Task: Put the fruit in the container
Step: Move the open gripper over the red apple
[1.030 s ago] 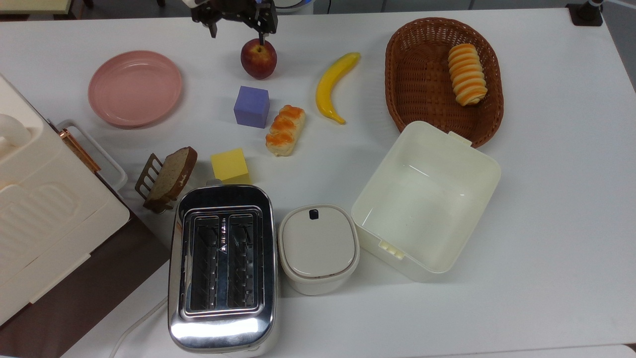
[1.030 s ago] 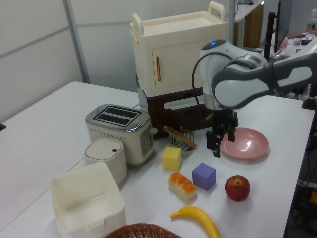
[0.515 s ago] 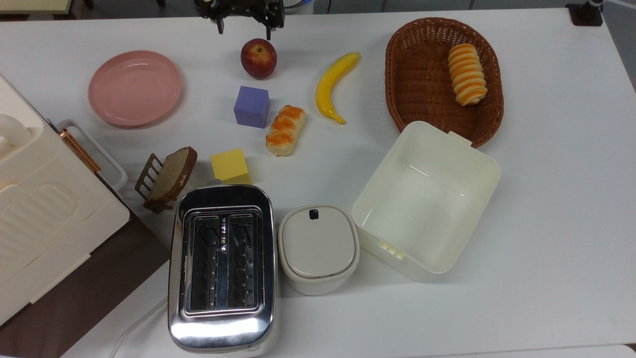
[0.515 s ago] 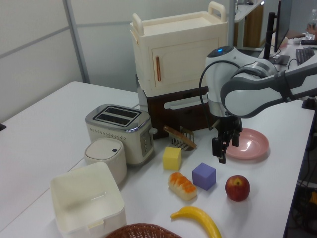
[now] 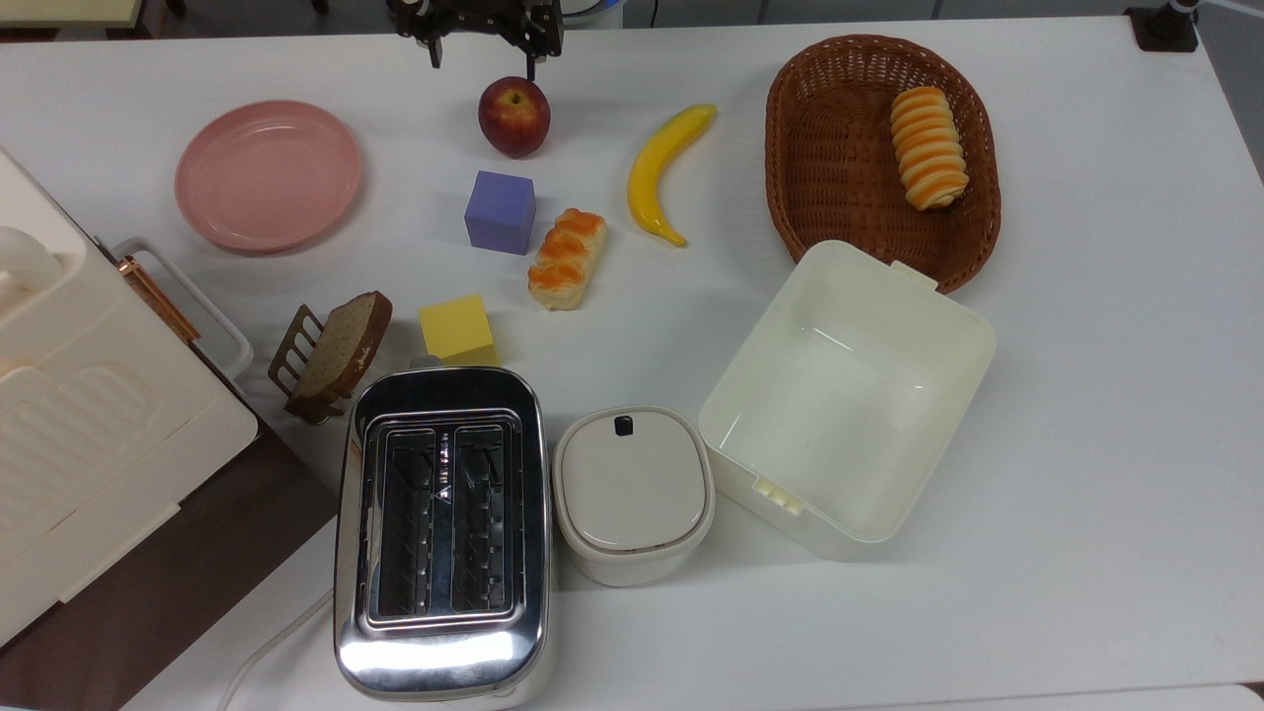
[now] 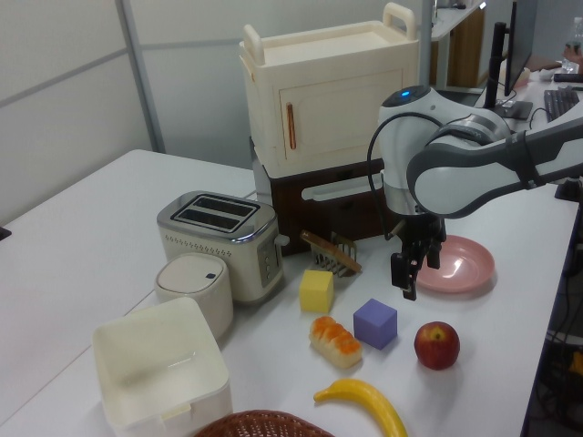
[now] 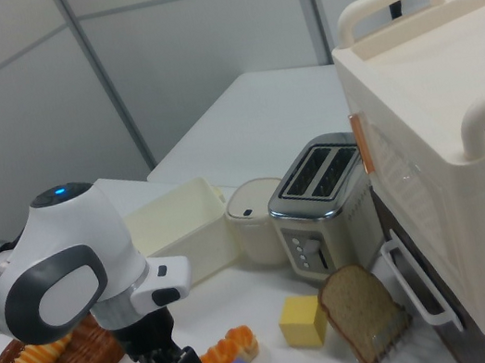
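Overhead, tool [image 5: 481, 54] spread wide, pointing down beside apple [image 5: 514, 116]

A white table [image 5: 1086, 395] is carrying a round red apple [image 5: 514, 116], a long yellow banana [image 5: 662, 173], a brown wicker basket [image 5: 839, 188] and a deep cream-white plastic box [image 5: 948, 434]. A pink plate [image 5: 268, 175], purple cube [image 5: 501, 211], yellow cube [image 5: 455, 328], glazed bread roll [image 5: 566, 258], chrome toaster [image 5: 441, 533] and lidded white pot [image 5: 632, 492] are also sitting on it.

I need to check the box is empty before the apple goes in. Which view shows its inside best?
The top view: it looks straight down into the box, showing its bare floor. The left view shows it at the bottom left, part of the floor hidden by the near wall. The right view shows mostly an outer wall.
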Controlling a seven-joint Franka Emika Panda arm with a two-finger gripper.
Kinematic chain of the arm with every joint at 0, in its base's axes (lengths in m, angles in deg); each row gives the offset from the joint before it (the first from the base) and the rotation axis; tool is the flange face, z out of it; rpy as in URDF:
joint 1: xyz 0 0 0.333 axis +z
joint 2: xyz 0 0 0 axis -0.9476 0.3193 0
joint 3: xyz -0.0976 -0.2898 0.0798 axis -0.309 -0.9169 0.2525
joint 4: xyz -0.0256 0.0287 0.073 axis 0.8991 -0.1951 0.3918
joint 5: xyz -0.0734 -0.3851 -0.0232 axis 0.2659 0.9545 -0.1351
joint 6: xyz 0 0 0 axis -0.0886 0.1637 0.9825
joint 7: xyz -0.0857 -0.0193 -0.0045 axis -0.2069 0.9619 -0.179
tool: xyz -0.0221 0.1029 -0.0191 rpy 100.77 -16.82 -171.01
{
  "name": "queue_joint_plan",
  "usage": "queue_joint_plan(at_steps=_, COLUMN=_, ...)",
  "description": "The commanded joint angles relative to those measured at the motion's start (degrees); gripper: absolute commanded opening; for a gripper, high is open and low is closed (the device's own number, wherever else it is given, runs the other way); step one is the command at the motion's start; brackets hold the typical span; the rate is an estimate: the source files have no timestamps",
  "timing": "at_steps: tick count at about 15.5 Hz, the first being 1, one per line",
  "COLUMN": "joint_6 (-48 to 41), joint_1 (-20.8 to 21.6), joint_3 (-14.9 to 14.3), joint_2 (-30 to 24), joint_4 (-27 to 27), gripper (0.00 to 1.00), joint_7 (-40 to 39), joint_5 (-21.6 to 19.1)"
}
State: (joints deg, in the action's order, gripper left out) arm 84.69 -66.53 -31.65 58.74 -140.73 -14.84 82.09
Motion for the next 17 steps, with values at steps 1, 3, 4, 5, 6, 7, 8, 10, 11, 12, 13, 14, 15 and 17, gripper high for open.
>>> queue_joint_plan(at_steps=1, joint_6=3.5, joint_1=3.1, joint_3=-0.9, joint_2=-1.8, joint_4=-2.4, gripper=1.0, joint_7=7.4, joint_5=1.4)
queue_joint_plan(at_steps=3, joint_6=3.3, joint_1=3.4, joint_3=-0.9, joint_2=-2.5, joint_4=-3.9, gripper=1.0, joint_7=7.3, joint_5=3.4)
queue_joint_plan(at_steps=4, joint_6=3.5, joint_1=3.4, joint_3=-0.9, joint_2=-2.7, joint_4=-5.0, gripper=1.0, joint_7=6.9, joint_5=4.4)
queue_joint_plan(at_steps=5, joint_6=3.7, joint_1=3.5, joint_3=-0.9, joint_2=-2.8, joint_4=-5.5, gripper=1.0, joint_7=6.8, joint_5=4.9)
queue_joint_plan(at_steps=6, joint_6=3.8, joint_1=3.6, joint_3=-0.9, joint_2=-2.8, joint_4=-6.1, gripper=1.0, joint_7=6.8, joint_5=5.0)
queue_joint_plan(at_steps=7, joint_6=3.9, joint_1=3.6, joint_3=-0.9, joint_2=-3.3, joint_4=-6.9, gripper=1.0, joint_7=6.7, joint_5=5.4)
queue_joint_plan(at_steps=8, joint_6=4.1, joint_1=3.6, joint_3=-1.0, joint_2=-3.9, joint_4=-8.2, gripper=1.0, joint_7=6.7, joint_5=5.8)
queue_joint_plan(at_steps=10, joint_6=6.6, joint_1=3.5, joint_3=-1.0, joint_2=-4.3, joint_4=-10.7, gripper=1.0, joint_7=6.7, joint_5=6.1)
queue_joint_plan(at_steps=11, joint_6=7.7, joint_1=3.6, joint_3=-1.0, joint_2=-4.3, joint_4=-11.6, gripper=1.0, joint_7=6.7, joint_5=6.3)
queue_joint_plan(at_steps=12, joint_6=8.6, joint_1=3.5, joint_3=-1.0, joint_2=-4.3, joint_4=-12.0, gripper=1.0, joint_7=6.7, joint_5=6.5)
queue_joint_plan(at_steps=13, joint_6=9.4, joint_1=3.5, joint_3=-1.1, joint_2=-4.2, joint_4=-12.2, gripper=1.0, joint_7=6.7, joint_5=6.6)
queue_joint_plan(at_steps=14, joint_6=10.3, joint_1=3.5, joint_3=-2.0, joint_2=-4.1, joint_4=-12.5, gripper=1.0, joint_7=6.3, joint_5=6.6)
queue_joint_plan(at_steps=15, joint_6=12.1, joint_1=3.7, joint_3=-3.0, joint_2=-4.0, joint_4=-13.4, gripper=1.0, joint_7=4.9, joint_5=6.6)
queue_joint_plan(at_steps=17, joint_6=15.9, joint_1=4.3, joint_3=-3.6, joint_2=-4.1, joint_4=-15.5, gripper=1.0, joint_7=4.0, joint_5=6.6)
